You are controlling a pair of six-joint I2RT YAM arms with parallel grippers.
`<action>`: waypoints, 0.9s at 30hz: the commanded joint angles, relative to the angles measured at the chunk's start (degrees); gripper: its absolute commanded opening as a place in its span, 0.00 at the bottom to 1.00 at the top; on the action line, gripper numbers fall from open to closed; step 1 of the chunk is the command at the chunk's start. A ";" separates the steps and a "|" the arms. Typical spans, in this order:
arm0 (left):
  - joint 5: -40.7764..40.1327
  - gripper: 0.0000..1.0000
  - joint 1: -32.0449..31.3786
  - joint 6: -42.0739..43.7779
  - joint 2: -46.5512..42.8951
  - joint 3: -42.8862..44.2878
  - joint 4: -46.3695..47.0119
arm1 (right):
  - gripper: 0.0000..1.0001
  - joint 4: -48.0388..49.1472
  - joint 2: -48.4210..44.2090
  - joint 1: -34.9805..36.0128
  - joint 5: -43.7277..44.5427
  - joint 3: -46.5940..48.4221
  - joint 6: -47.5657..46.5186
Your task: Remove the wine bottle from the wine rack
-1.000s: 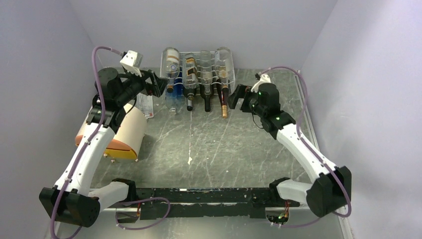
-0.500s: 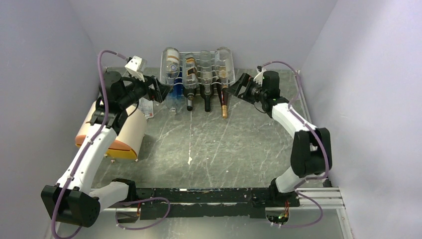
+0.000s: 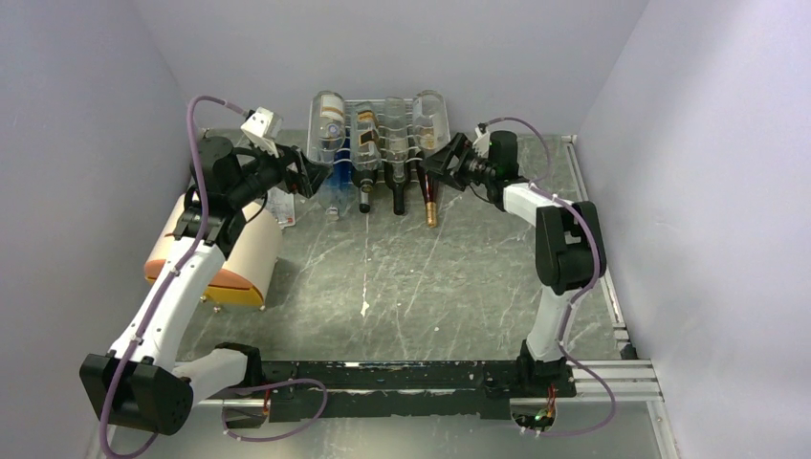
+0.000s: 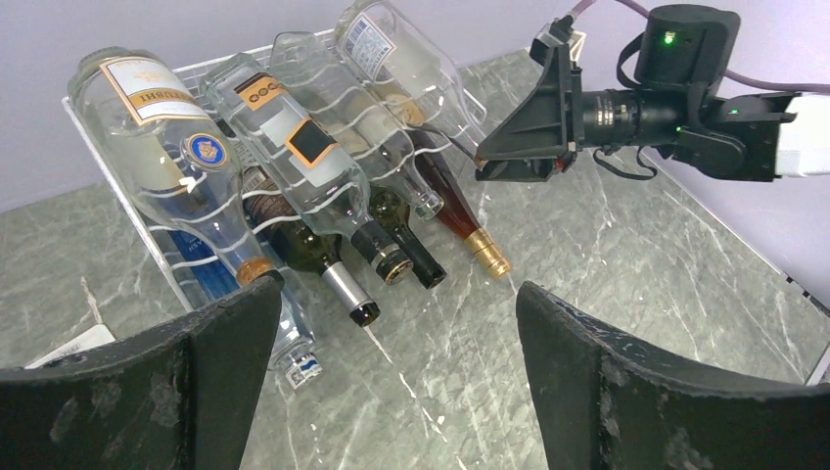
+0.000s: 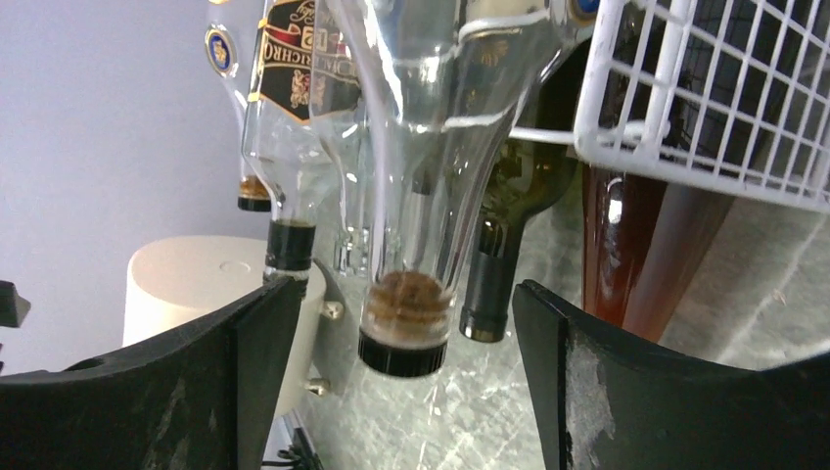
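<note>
Wine rack [image 3: 383, 120] at back of tabletop [image 3: 430, 277], right hand [image 5: 396, 299] apart around neck of clear wine bottle [image 5: 416, 225], not touching, left hand [image 4: 396, 308] apart, empty, near rack.

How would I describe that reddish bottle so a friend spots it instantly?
Find the white wine rack at the back of the table. Lowest tier, far right, lies the reddish bottle; its neck alone ends in gold foil.

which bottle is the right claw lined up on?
The clear, dark-capped bottle at the right end of the wine rack's top tier: its neck hangs centred between the fingers of the right claw; the others sit off to the sides.
</note>
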 commanded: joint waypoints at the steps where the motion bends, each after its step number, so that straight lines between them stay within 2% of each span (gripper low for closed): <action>1: 2.08 0.93 0.59 -0.43 0.26 -0.61 2.50 | 0.81 6.70 3.28 -0.21 -3.28 3.22 4.64; 8: 2.47 0.93 0.59 -0.50 0.54 -0.70 2.69 | 0.71 8.78 7.35 -0.21 -3.50 5.05 6.98; 11: 2.67 0.93 0.59 -0.54 0.72 -0.61 2.60 | 0.61 10.06 8.88 -0.25 -3.88 5.47 8.53; 21: 3.65 0.93 0.59 -0.94 0.97 -0.72 2.82 | 0.58 15.31 10.27 -0.20 -3.70 4.99 12.87; 27: 3.92 0.93 0.59 -0.94 1.00 -0.68 2.83 | 0.52 18.11 12.38 -0.17 -4.24 5.87 16.10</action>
